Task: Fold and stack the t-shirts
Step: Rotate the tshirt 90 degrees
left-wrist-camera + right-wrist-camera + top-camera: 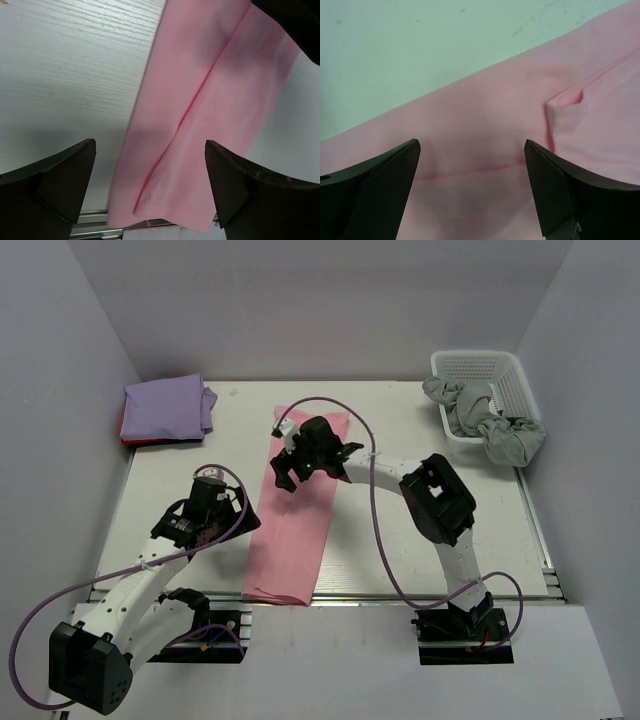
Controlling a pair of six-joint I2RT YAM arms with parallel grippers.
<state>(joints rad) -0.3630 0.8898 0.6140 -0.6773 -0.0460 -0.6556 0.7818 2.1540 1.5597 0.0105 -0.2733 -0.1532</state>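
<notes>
Pink t-shirt point(295, 540) folded into a long strip mid-tabletop point(500, 540), long axis roughly 12-to-6, leaning slightly toward 1. Right end effector point(471, 142) directly over strip's far third, jaws wide, empty. Left end effector point(150, 145) just off strip's 9 o'clock edge, also wide open, holding nothing. Right arm nearer; likely pinches cloth briefly to adjust it. Lavender t-shirt point(165, 408) stacked on red one point(140, 441) at 10.

The left arm point(140, 585) bends up from its base, and the left gripper point(150, 144) points downward with its fingers spread wide, gripping nothing. The right arm point(440, 502) folds at the elbow, and the right gripper point(471, 143) points down too, fingers equally wide and bare.
</notes>
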